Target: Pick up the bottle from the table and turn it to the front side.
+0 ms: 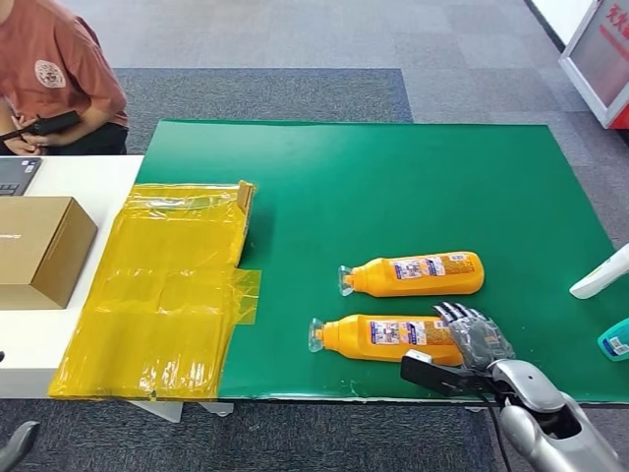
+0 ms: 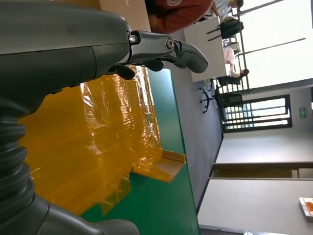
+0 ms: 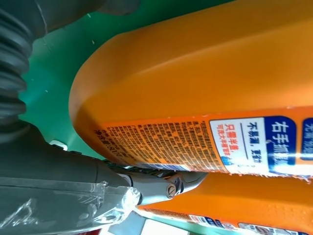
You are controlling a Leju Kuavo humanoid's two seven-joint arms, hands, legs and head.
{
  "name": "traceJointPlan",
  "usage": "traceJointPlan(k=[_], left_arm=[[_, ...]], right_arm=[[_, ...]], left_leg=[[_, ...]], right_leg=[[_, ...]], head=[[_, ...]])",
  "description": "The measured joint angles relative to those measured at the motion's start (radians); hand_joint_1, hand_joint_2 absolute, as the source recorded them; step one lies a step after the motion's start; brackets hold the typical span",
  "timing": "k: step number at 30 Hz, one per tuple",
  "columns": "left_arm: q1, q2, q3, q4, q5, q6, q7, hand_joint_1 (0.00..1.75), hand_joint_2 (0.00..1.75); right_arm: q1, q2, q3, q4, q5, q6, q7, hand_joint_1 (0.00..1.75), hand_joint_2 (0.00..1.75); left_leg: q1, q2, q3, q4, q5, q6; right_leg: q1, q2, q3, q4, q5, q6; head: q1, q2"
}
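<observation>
Two orange bottles lie on their sides on the green mat [image 1: 334,187], clear caps pointing left. My right hand [image 1: 475,339] straddles the base end of the near bottle [image 1: 378,337], fingers [image 1: 458,315] over its far side and thumb along its near side. The far bottle [image 1: 416,273] lies just behind it. Up close, the near bottle [image 3: 207,88] shows its printed label, a finger [image 3: 166,183] lies between it and the far bottle [image 3: 258,205], and a strip of mat shows between thumb and bottle. My left hand [image 2: 110,54] hangs at the table's left with fingers stretched out, holding nothing.
Crinkled yellow plastic sheeting [image 1: 167,295] covers the mat's left end. A cardboard box [image 1: 40,246] and a laptop [image 1: 15,175] sit on the white table beside it, with a person [image 1: 52,69] behind. A white object [image 1: 600,275] and a teal one [image 1: 615,339] lie at the right edge.
</observation>
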State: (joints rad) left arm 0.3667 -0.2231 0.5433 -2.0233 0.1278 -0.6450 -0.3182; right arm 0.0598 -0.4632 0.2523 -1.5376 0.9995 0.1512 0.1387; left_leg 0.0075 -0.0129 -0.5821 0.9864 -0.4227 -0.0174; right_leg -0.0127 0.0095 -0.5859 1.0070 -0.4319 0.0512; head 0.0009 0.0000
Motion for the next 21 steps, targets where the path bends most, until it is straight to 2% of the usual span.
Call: traceJointPlan(k=[2,4,5,7,9,11,15,21], left_arm=[[0.000,0.000,0.000,0.000,0.000,0.000,0.001,0.00,1.75],[0.000,0.000,0.001,0.000,0.000,-0.001,0.002,0.00,1.75],[0.000,0.000,0.001,0.000,0.000,-0.001,0.003,0.00,1.75],[0.001,-0.001,0.001,0.000,0.000,-0.002,0.006,0.00,1.75],[0.002,-0.001,0.002,0.000,0.001,-0.003,0.010,0.00,1.75],[0.003,-0.003,0.003,0.000,0.005,-0.007,0.013,0.00,1.75],[0.004,-0.010,0.009,0.000,0.009,-0.019,0.014,0.00,1.75],[0.004,-0.015,0.013,0.000,0.011,-0.025,0.014,0.00,1.75]], right_arm=[[-0.003,-0.001,0.001,0.004,0.000,0.001,0.000,0.02,1.75],[-0.006,-0.002,0.002,0.007,0.001,0.004,0.000,0.15,1.75],[-0.007,-0.004,0.004,0.009,0.002,0.006,0.000,0.27,1.75],[-0.008,-0.010,0.007,0.011,0.005,0.012,0.001,0.72,1.75],[-0.009,-0.016,0.009,0.014,0.006,0.014,0.003,1.29,1.75],[-0.009,-0.020,0.010,0.016,0.006,0.015,0.003,1.57,1.75],[-0.013,-0.025,0.012,0.017,0.007,0.015,0.002,1.74,1.75],[-0.022,-0.041,0.016,0.017,0.001,0.026,-0.014,1.75,1.75]], left_leg=[[0.000,0.000,0.000,0.000,0.000,0.000],[0.000,0.000,0.000,0.000,0.000,0.000],[0.000,0.000,0.000,0.000,0.000,0.000],[0.000,0.000,0.000,0.000,0.000,0.000],[0.000,0.000,0.000,0.000,0.000,0.000],[0.000,0.000,0.000,0.000,0.000,0.000],[0.000,0.000,0.000,0.000,0.000,0.000],[0.000,0.000,0.000,0.000,0.000,0.000]], right_leg=[[0.000,0.000,0.000,0.000,0.000,0.000],[0.000,0.000,0.000,0.000,0.000,0.000],[0.000,0.000,0.000,0.000,0.000,0.000],[0.000,0.000,0.000,0.000,0.000,0.000],[0.000,0.000,0.000,0.000,0.000,0.000],[0.000,0.000,0.000,0.000,0.000,0.000],[0.000,0.000,0.000,0.000,0.000,0.000],[0.000,0.000,0.000,0.000,0.000,0.000]], head=[[0.000,0.000],[0.000,0.000],[0.000,0.000],[0.000,0.000],[0.000,0.000],[0.000,0.000],[0.000,0.000],[0.000,0.000]])
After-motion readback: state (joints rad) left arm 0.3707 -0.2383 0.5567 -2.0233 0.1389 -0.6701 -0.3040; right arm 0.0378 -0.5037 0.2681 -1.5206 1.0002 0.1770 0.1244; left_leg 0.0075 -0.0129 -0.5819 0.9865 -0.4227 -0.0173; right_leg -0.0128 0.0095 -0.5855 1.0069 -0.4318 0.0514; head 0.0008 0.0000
